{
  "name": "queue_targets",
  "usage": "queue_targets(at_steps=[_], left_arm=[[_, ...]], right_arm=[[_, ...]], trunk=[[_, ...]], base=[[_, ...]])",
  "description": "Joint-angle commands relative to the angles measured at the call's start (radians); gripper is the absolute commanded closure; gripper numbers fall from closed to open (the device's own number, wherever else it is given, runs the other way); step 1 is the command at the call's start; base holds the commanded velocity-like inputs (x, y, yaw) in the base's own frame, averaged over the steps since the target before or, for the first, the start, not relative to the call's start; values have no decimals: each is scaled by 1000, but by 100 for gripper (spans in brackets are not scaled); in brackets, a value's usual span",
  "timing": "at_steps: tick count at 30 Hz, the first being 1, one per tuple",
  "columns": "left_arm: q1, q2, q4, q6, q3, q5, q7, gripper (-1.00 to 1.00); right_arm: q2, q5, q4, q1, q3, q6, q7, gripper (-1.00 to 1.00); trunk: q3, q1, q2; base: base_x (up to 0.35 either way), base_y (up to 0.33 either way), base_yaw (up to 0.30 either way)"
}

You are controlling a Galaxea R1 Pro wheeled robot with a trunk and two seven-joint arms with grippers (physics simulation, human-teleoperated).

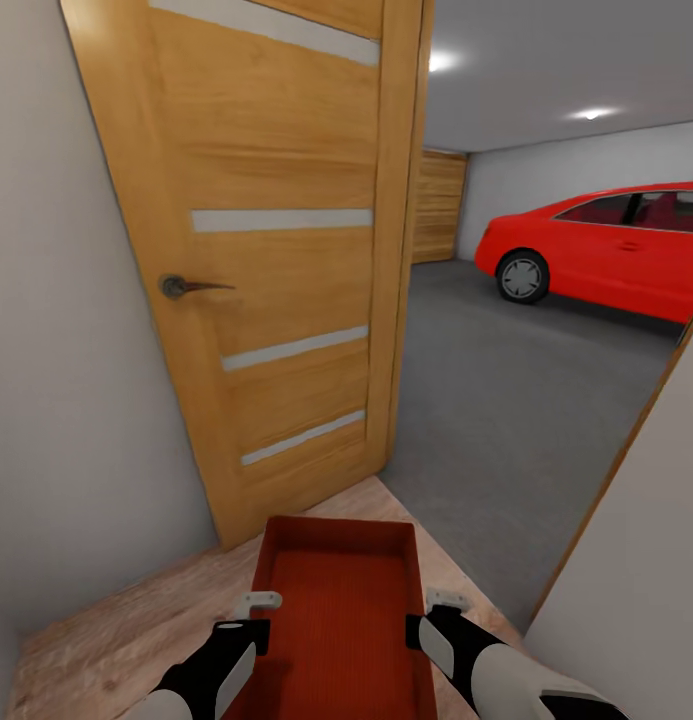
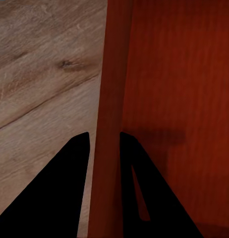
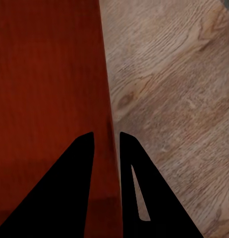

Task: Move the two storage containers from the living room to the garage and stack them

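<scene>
One storage container [image 1: 341, 600], a long shallow red-orange tray with ribbed walls, hangs level between my arms just above the light wood floor [image 1: 136, 620]. My left gripper [image 1: 258, 612] is shut on its left wall; the left wrist view shows that gripper [image 2: 103, 141] with one finger on either side of the wall [image 2: 110, 99]. My right gripper [image 1: 441, 606] is shut on the opposite wall, and in the right wrist view it [image 3: 106, 139] clamps the tray's edge [image 3: 45, 74]. Ahead, past the doorway, lies the garage's dark-grey concrete floor [image 1: 506, 400].
An open wooden door [image 1: 276, 250] with a lever handle [image 1: 191, 287] stands close on the left, against a white wall [image 1: 56, 350]. A white wall [image 1: 636, 560] with a wooden door frame bounds the opening on the right. A red car [image 1: 606, 250] is parked at the garage's far right.
</scene>
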Motion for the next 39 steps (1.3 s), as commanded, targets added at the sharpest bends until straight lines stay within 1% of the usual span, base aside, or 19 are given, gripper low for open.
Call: queue_targets(at_steps=[1,7,13,18,27,35,39], left_arm=[[0,1,0,48,-13,45,8,100],[0,1,0,48,-13,45,8,100],[0,1,0,48,-13,45,8,100],[0,1,0,48,-13,45,8,100],[0,1,0,47,-13,45,8,100],[0,1,1,47,-13,45,8,100],[0,1,1,46,-13,45,8,100]], right_arm=[[1,-7,-6,-1,4,2,28,100],[1,-7,-5,-1,4,2,28,100],[2,-7,-5,-1,4,2,28,100],[2,-7,-6,-1,4,2,28,100],[1,-7,-5,-1,4,2,28,100],[2,-7,-4,-1,4,2,28,100],[2,-7,-4,-1,5,2,28,100]], trunk=[[-1,0,0],[1,0,0],[1,0,0],[3,0,0],[8,0,0],[12,0,0],[13,0,0]], base=[[311,156,-276],[112,78,-255],[13,269,-39],[131,217,-198],[29,20,-271],[275,0,-271],[117,0,-79]])
